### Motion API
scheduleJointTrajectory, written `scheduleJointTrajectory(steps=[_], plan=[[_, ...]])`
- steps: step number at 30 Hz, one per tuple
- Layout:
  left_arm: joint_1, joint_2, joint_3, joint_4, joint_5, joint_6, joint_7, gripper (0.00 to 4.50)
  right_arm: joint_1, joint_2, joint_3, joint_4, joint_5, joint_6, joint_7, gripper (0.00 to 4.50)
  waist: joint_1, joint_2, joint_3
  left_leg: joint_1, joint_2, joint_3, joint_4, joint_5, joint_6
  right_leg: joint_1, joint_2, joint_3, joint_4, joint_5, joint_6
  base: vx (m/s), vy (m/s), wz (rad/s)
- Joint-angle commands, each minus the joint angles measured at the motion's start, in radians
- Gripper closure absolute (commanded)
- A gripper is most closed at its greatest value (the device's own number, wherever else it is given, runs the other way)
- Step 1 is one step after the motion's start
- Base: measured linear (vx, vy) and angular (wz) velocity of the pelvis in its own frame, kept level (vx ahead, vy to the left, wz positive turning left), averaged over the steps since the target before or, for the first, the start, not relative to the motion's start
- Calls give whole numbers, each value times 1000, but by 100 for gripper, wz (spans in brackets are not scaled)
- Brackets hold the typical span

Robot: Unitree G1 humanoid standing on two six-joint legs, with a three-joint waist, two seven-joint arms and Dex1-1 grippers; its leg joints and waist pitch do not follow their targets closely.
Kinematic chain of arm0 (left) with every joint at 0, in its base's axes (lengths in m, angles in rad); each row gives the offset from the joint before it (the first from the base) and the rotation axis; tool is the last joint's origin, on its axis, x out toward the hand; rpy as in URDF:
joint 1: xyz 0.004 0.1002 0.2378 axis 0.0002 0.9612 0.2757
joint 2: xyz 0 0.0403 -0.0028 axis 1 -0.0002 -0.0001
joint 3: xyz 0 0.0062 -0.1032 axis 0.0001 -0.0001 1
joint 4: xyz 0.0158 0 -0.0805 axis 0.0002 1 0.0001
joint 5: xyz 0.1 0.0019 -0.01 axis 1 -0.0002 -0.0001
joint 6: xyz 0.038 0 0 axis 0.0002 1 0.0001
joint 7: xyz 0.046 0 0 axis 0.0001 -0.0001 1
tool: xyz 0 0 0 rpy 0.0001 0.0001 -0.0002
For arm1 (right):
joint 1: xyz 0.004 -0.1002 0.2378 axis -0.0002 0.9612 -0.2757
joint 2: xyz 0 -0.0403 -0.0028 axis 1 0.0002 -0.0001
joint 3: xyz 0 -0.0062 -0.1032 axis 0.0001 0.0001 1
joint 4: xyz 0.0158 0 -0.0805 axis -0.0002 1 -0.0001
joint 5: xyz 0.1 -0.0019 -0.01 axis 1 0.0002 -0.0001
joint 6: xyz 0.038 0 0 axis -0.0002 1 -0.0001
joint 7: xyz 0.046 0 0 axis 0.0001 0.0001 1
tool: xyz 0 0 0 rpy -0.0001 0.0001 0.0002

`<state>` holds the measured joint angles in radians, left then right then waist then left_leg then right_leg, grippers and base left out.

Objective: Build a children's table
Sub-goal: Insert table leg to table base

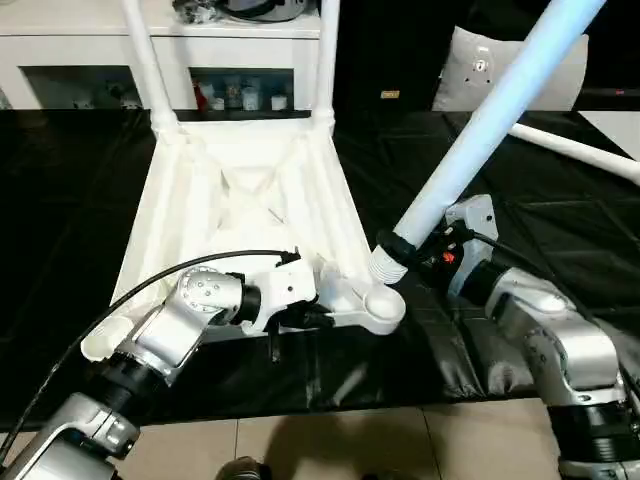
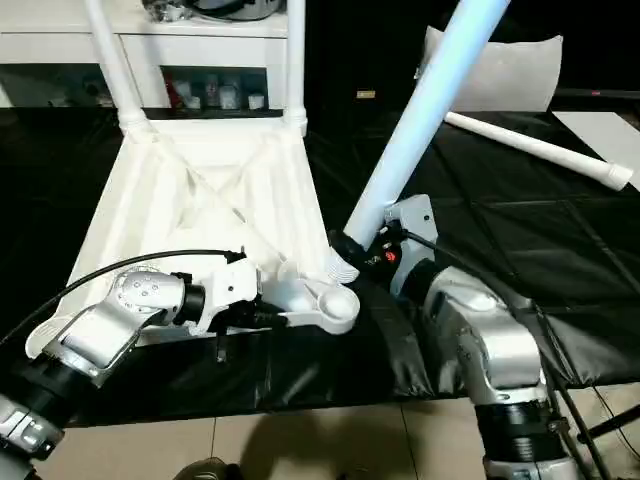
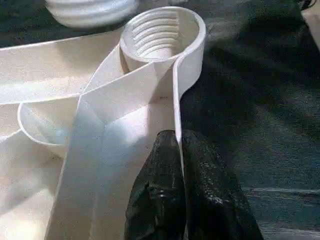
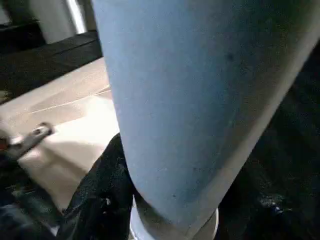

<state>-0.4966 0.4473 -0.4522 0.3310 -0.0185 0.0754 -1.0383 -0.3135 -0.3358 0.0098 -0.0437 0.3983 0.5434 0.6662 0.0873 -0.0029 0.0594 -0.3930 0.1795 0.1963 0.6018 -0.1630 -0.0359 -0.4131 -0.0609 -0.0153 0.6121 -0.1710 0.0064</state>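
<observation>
Small white plastic children's table (image 1: 240,200) lies upside down on the black-covered desk (image 1: 560,200), ribbed underside up, two legs already standing at its far corners. Left gripper (image 3: 179,150) fingers pinch the thin rim wall beside the near threaded socket (image 3: 162,32). Right gripper (image 1: 425,250) fingers grasp a long white tapered leg (image 1: 480,130), tilted, its threaded end just beside that socket. Next: bring the leg upright over the socket before turning, or the threads may cross; left should hold the rim steady.

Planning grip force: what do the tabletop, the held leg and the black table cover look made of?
Tabletop: likely moulded plastic, smooth white, thin ribs and threaded socket.
Leg: same-looking plastic, glossy, ridged end.
Cover: probably thin plastic sheet, shiny and creased.
</observation>
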Motion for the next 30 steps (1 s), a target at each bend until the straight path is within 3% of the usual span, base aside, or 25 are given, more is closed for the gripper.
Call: scheduleJointTrajectory(steps=[1, 4, 6, 10, 14, 15, 17, 19, 20, 27, 28, 30], plan=[[-34, 0, 18, 8, 31, -39, 24, 450, -12, -37, 11, -53, 37, 41, 55, 262, 0, -1, -70, 30, 43, -28, -79, -315, -39, 35, -67, 29, -81, -326, -149, 0, 0, 0], [-45, 2, 11, 32, 50, -63, 26, 450, -10, -82, 30, -66, 43, 72, 104, 262, 5, 1, -71, 31, 43, -26, -77, -290, -31, 35, -67, 29, -78, -301, -153, 0, 0, 0], [-48, 3, 7, 43, 58, -68, 23, 450, -9, -100, 39, -66, 35, 75, 122, 262, 4, -3, -71, 30, 44, -25, -76, -286, -32, 35, -69, 29, -78, -304, -157, 0, 0, 0], [-51, 2, 2, 64, 59, -84, 8, 450, -15, -130, 59, -38, 5, 79, 134, 262, 3, -7, -68, 32, 44, -25, -75, -297, -33, 32, -70, 29, -83, -343, -157, 0, 0, 0], [-56, -4, 1, 94, 67, -109, 3, 450, -22, -144, 76, -17, -3, 85, 142, 262, 3, -7, -67, 32, 43, -26, -75, -309, -34, 30, -72, 29, -87, -392, -142, 0, 0, 0], [-58, -4, -3, 102, 66, -114, -9, 450, -23, -142, 83, -7, -8, 81, 145, 262, 3, -1, -67, 33, 43, -27, -75, -313, -37, 29, -72, 29, -87, -400, -139, 0, 0, 0], [-60, -2, -7, 105, 61, -116, -27, 450, -30, -136, 93, 10, -16, 76, 146, 262, 2, -4, -67, 35, 43, -28, -75, -323, -40, 28, -72, 29, -89, -414, -138, 0, 0, 0], [-61, 1, -13, 108, 58, -121, -46, 450, -40, -131, 108, 32, -25, 72, 149, 262, 1, 2, -67, 36, 44, -29, -76, -329, -45, 27, -72, 29, -87, -407, -145, 0, 0, 0], [-62, 3, -17, 108, 57, -122, -58, 450, -47, -129, 118, 46, -31, 71, 151, 262, 0, -2, -66, 36, 44, -29, -76, -332, -47, 27, -71, 28, -88, -405, -146, 0, 0, 0], [-69, 14, -42, 103, 51, -155, -139, 450, -89, -126, 165, 135, -62, 62, 190, 262, 0, -2, -68, 36, 45, -28, -77, -321, -46, 32, -71, 29, -80, -348, -169, 0, 0, 0], [-73, 14, -44, 106, 56, -158, -139, 450, -95, -127, 167, 149, -61, 58, 201, 262, -1, -8, -68, 36, 45, -26, -77, -321, -44, 32, -70, 29, -81, -346, -171, 0, 0, 0], [-78, 12, -46, 112, 64, -163, -139, 450, -104, -127, 168, 178, -57, 51, 215, 262, -1, -4, -67, 38, 46, -27, -77, -329, -46, 32, -72, 29, -81, -355, -174, 0, 0, 0]])
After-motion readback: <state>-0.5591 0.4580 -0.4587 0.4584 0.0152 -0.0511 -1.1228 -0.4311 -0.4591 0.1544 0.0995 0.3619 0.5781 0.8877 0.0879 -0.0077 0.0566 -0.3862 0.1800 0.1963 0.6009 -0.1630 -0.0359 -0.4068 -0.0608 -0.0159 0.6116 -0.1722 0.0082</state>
